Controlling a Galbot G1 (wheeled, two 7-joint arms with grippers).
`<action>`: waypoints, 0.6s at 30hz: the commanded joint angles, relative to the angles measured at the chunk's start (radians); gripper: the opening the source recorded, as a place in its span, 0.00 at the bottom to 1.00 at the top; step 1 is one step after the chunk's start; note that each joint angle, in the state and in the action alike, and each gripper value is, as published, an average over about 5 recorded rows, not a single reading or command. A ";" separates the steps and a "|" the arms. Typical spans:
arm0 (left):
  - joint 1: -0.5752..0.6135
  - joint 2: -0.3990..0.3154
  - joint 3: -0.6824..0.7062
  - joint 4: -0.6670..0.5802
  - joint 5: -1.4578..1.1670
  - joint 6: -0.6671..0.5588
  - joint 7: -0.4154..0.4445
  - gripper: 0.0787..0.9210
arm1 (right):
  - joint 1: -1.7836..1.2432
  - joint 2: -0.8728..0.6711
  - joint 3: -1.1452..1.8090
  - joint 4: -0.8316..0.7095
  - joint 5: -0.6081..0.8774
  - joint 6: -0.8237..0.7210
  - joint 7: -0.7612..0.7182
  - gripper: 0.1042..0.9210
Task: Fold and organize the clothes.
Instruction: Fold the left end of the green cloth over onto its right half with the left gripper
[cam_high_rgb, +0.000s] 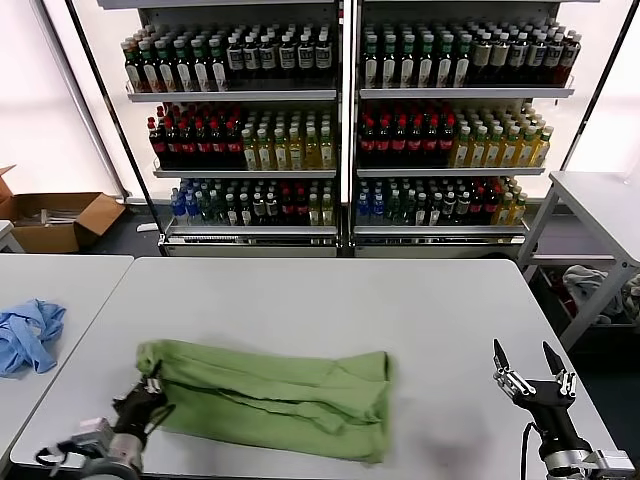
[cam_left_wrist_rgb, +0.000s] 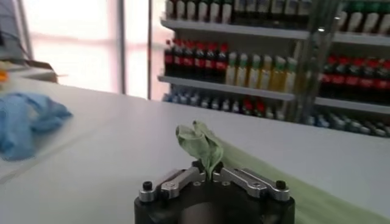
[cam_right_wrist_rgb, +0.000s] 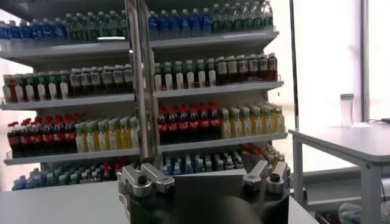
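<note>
Left pincer (cam_high_rgb: 152, 392) clamped on the green shirt's (cam_high_rgb: 280, 400) far-left corner; fold step in hand.
Shirt lay partly folded on the desk (cam_high_rgb: 400, 310), near your front edge. Right pincer (cam_high_rgb: 532, 372) hung with fingers apart over the right edge, well clear of the cloth. Next, I'd judge, you needed to carry that corner out to the left. Blue garment (cam_high_rgb: 28, 335) sat on the neighbouring desk at left, not in the way.
</note>
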 joint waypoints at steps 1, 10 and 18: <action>0.020 0.025 -0.440 -0.028 -0.042 0.112 -0.024 0.04 | 0.021 -0.008 -0.003 0.007 -0.001 -0.008 0.004 0.88; 0.025 -0.014 -0.188 -0.154 0.074 0.129 -0.023 0.04 | 0.027 0.002 -0.009 0.012 -0.007 -0.011 0.006 0.88; -0.113 -0.051 0.185 -0.162 0.189 0.165 -0.016 0.04 | 0.013 0.011 0.004 0.019 -0.012 -0.006 0.008 0.88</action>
